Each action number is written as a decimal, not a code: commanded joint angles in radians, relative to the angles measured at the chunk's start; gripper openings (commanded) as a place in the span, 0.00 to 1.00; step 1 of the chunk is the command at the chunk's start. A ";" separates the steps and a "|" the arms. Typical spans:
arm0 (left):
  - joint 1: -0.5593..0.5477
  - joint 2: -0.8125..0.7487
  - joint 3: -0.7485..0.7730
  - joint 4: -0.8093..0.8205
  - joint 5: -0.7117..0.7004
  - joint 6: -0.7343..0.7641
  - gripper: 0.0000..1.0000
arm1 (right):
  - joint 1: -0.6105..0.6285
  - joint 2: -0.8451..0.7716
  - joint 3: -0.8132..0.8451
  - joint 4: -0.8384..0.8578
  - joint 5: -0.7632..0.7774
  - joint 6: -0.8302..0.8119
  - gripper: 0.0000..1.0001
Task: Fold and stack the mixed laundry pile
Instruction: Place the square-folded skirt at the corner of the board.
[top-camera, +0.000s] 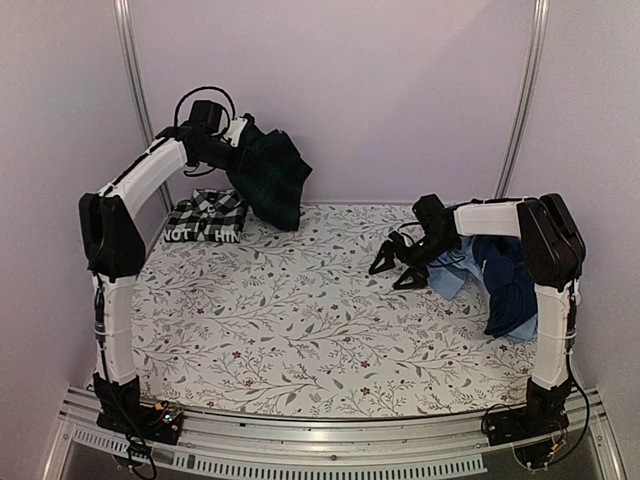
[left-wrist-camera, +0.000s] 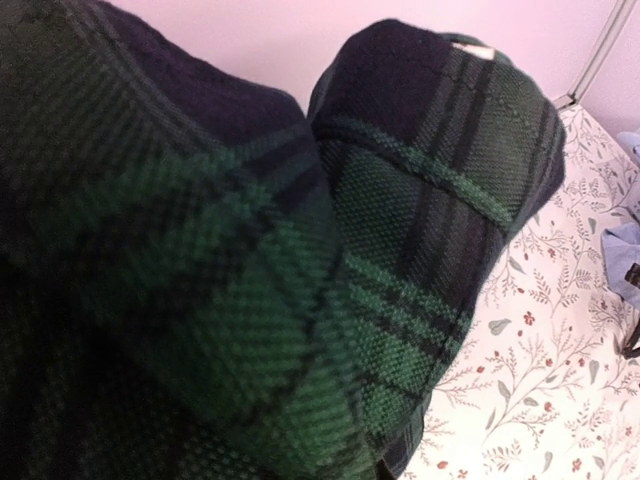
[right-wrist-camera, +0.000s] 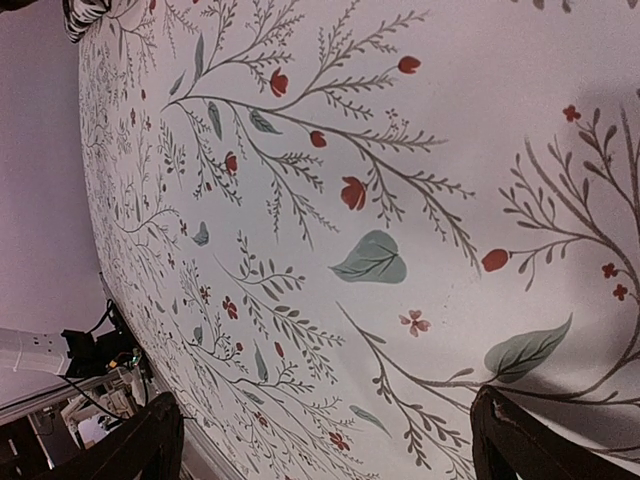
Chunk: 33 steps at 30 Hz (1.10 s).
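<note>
Checked shirt (top-camera: 207, 215) — lettering (top-camera: 200, 235) ("NOT HIN") — plaid garment (left-wrist-camera: 400, 200) with white tag (left-wrist-camera: 470, 45)

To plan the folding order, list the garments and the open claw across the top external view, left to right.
checked shirt → green plaid garment → right claw → light blue piece → navy piece

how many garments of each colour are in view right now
dark green plaid garment: 1
black-and-white checked shirt: 1
light blue piece: 1
navy piece: 1
total: 4 in view; more may be hidden under the navy one
</note>
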 joint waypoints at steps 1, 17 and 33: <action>0.067 -0.024 0.044 0.097 -0.044 0.005 0.00 | 0.003 0.010 -0.013 0.003 -0.016 0.002 0.99; 0.293 -0.086 -0.239 0.183 0.001 -0.037 0.00 | 0.003 0.011 -0.018 0.005 -0.017 0.005 0.99; 0.432 0.043 -0.349 0.270 -0.099 -0.258 0.63 | 0.003 0.017 -0.018 -0.020 -0.006 0.000 0.99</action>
